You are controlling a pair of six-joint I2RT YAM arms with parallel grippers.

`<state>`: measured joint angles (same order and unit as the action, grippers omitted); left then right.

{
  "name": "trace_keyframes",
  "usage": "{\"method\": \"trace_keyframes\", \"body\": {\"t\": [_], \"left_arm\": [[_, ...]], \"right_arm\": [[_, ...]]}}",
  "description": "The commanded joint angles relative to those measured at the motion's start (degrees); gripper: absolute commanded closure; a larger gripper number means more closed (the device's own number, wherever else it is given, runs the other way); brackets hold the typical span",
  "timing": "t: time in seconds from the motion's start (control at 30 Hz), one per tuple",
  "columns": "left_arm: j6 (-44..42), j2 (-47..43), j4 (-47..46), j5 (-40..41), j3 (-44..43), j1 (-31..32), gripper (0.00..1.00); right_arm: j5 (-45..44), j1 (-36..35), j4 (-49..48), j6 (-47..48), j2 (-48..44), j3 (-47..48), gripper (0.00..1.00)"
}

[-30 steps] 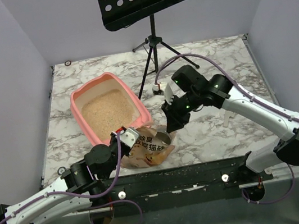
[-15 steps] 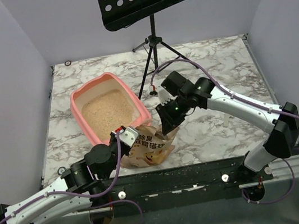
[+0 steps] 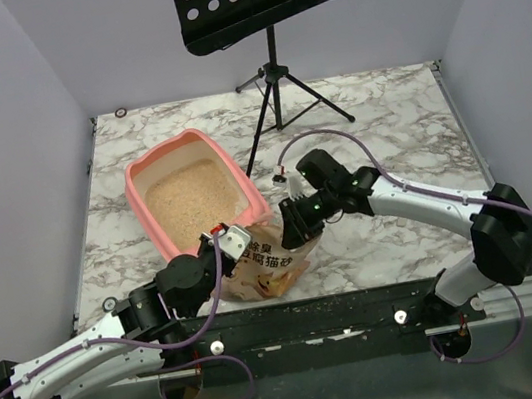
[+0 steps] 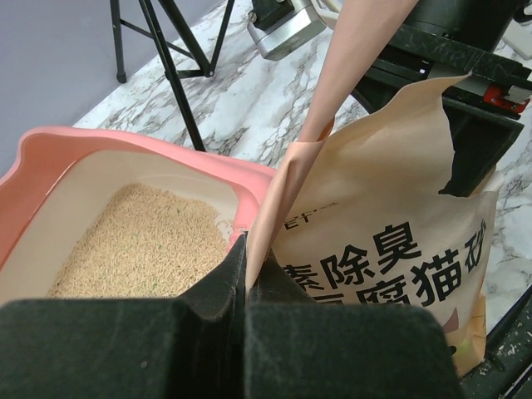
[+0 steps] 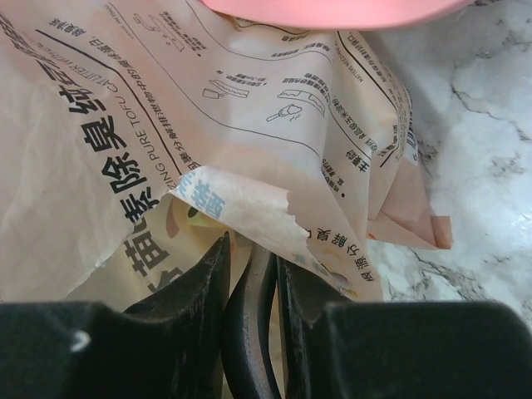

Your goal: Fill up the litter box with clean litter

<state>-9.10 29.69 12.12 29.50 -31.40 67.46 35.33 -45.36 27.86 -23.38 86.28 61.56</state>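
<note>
The salmon-pink litter box [image 3: 135, 195] lies left of centre and holds a bed of beige clean litter [image 3: 190, 196], which the left wrist view also shows [image 4: 141, 249] inside the pink rim [image 4: 58, 150]. A crinkled tan bag [image 3: 267, 270] printed with Chinese characters stands at the box's near corner. My left gripper [image 4: 247, 249] is shut on the bag's upright edge [image 4: 291, 183]. My right gripper [image 5: 249, 245] is low against the bag's right side [image 5: 125, 166], its jaws closed on a thin black curved piece [image 5: 249, 332] whose full shape is hidden.
A black music stand on a tripod [image 3: 274, 87] rises behind the box, one leg reaching near its right side. The marble table [image 3: 385, 120] ends at a black rail [image 3: 364, 305] by the arm bases.
My right arm has swung down and left, bringing its gripper against the bag's right side. My left gripper has kept its grip on the bag edge, almost still.
</note>
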Motion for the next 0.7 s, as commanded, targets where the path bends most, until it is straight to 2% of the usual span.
{"method": "trace_keyframes", "body": {"t": [0.0, 0.43, 0.67], "left_arm": [[-0.04, -0.25, -4.12, 2.67, -2.35, -0.40, 1.00], [-0.30, -0.07, -4.21, 3.02, -2.18, -0.40, 1.00], [-0.39, -0.51, -4.47, 3.02, -2.09, -0.40, 1.00]], "right_arm": [[3.60, -0.60, -7.28, -3.95, -0.31, -5.75, 0.99], [7.38, 4.58, -9.75, -8.52, -10.34, -7.68, 0.99], [13.26, 4.85, -18.61, -13.88, -9.03, -10.58, 0.99]]}}
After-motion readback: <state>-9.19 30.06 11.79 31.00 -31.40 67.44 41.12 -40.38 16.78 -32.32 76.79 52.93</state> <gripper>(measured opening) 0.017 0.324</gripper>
